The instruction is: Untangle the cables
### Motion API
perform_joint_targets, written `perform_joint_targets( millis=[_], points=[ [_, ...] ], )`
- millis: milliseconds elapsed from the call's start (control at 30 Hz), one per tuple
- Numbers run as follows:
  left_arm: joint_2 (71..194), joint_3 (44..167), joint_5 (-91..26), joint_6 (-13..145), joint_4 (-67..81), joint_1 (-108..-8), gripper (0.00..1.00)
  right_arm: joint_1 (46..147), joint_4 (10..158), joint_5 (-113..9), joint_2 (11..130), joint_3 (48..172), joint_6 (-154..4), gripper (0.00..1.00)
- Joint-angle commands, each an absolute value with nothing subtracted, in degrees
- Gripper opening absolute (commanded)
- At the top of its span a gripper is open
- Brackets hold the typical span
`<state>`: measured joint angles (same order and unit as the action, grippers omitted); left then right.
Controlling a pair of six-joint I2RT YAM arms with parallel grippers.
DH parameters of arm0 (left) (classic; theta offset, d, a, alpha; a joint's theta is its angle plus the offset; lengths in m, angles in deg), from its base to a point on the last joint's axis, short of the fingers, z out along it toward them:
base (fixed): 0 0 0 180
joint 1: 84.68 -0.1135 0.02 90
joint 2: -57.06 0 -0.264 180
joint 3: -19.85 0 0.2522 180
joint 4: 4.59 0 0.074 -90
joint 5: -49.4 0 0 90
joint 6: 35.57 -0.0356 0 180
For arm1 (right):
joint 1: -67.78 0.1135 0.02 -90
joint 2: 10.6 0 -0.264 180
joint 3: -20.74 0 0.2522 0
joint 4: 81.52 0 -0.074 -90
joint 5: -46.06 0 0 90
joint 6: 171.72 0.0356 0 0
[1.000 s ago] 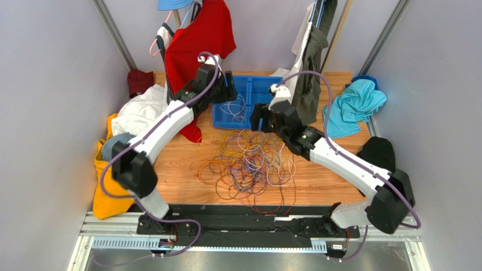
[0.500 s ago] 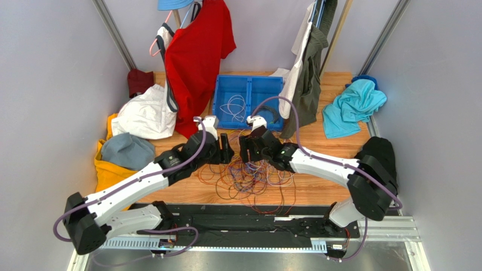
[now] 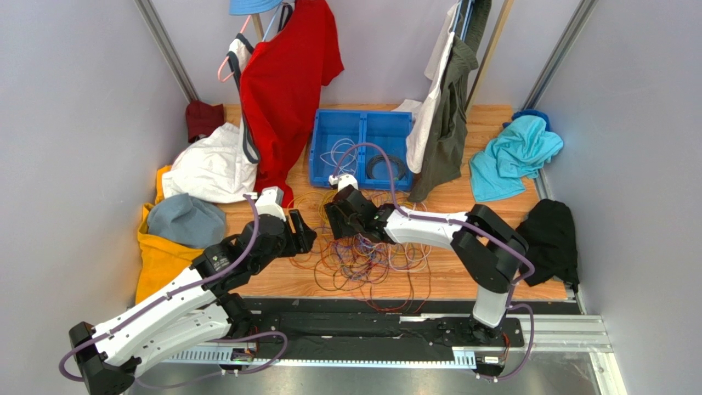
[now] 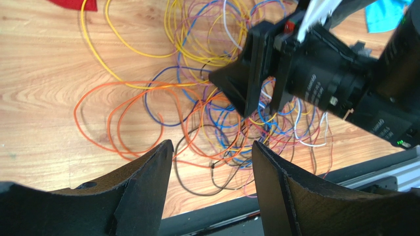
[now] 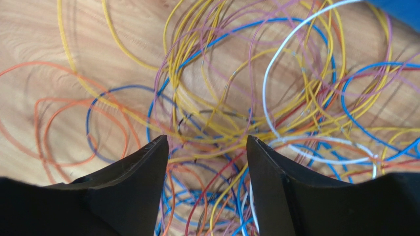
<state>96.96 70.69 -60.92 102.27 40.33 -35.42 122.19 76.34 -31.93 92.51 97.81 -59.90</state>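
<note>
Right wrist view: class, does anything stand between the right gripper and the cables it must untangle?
Nothing visible does. The right gripper, jaws open, hangs directly above the cables, which lie tangled on the wooden table.

Place: you are looking into a robot lab's test cell, not a home.
Walls: plain grey panels (image 3: 74, 123) and bare metal posts (image 3: 169, 53) box you in.
Mounting: an aluminium rail (image 3: 568, 336) carries two robot arms (image 3: 165, 304) at the wooden table (image 3: 486, 132)'s near edge.
Props: a hung red T-shirt (image 3: 288, 82) and a blue plastic bin (image 3: 316, 152).
</note>
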Motion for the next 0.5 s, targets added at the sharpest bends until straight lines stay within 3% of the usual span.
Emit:
perform_joint_targets(
  millis=[0, 333, 433, 467],
  points=[
    [96.3, 70.2, -61.8, 103.9, 41.5, -35.4, 0.69, 121.9, 75.2, -27.5, 95.8, 102.7, -61.2, 0.62],
    [93.3, 68.8, -61.4, 104.6, 42.5, -35.4, 0.68, 120.3, 72.7, -27.9, 99.9, 103.3, -60.1, 0.39],
    [92.7, 68.5, -61.6, 104.8, 42.5, -35.4, 0.68, 120.3, 73.2, -28.2, 98.6, 102.2, -59.8, 0.24],
    [92.4, 68.5, -61.6, 104.8, 42.5, -35.4, 0.68, 120.4, 72.9, -28.0, 98.0, 101.4, -59.5, 0.13]
  ],
)
